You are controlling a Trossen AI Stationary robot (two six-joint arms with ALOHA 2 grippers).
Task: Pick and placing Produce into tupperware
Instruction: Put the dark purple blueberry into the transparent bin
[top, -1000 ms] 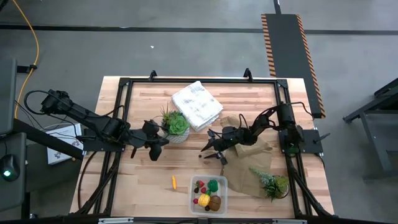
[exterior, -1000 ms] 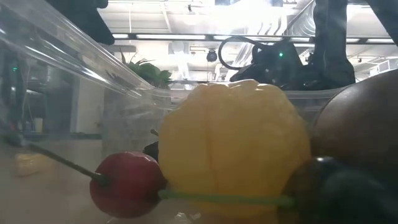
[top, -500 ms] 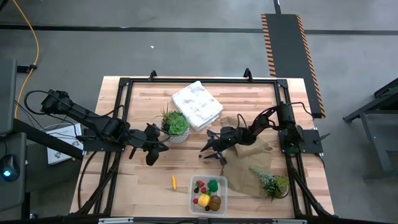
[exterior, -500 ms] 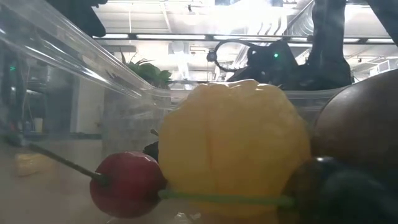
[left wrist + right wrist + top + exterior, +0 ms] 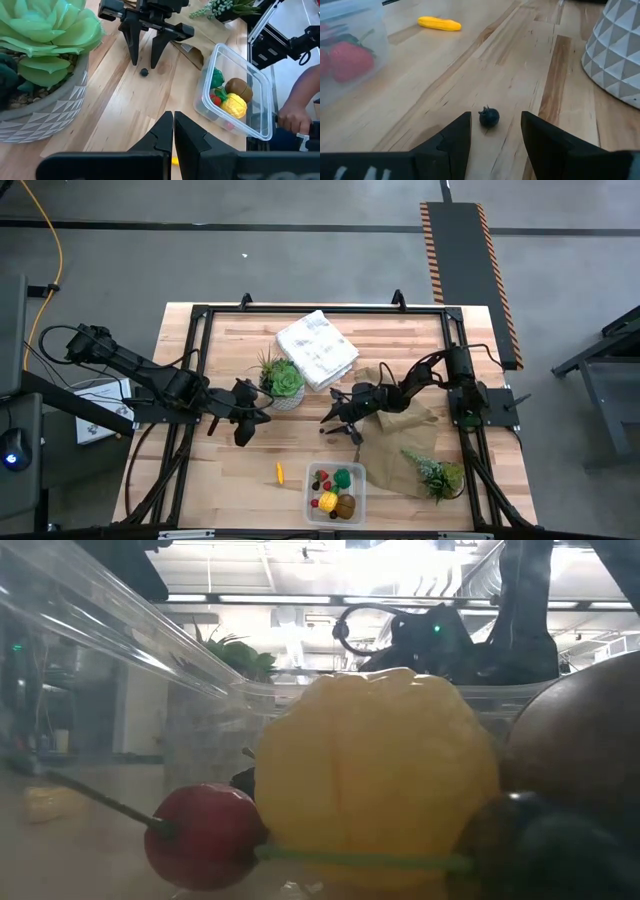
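Two arms share a pale plank table (image 5: 400, 340), and the only change over the last second is small. The left gripper (image 5: 243, 430) has swung a little nearer its own side, away from the potted succulent (image 5: 283, 380), with its fingers pressed together on nothing. The right gripper (image 5: 492, 131) has edged slightly toward the left arm and hangs low with its fingers parted to either side of a dark berry (image 5: 489, 117), not yet touching it. That points to the berry as the next piece to lift, so the task looks well along but unfinished.

Largest of the loose things is the crumpled brown paper bag, stiff and wrinkled, under the right arm. Next comes the folded white cloth, soft and creased. The succulent's pot (image 5: 45, 115) is grey with a faceted triangle relief, under waxy green leaves.

The tupperware (image 5: 336, 492) sits at the table's near edge. It is thin clear plastic, squarish with rounded corners, and holds:
- a ridged yellow pineapple (image 5: 375, 775)
- a brown kiwi-like ball (image 5: 238, 89)
- a green broccoli-like piece (image 5: 343, 477)
- glossy red berries (image 5: 205, 835)

Still outside it are a yellow corn cob, bumpy and tapered, on the bare wood just beside the box, and the berry, tiny, round and matt.
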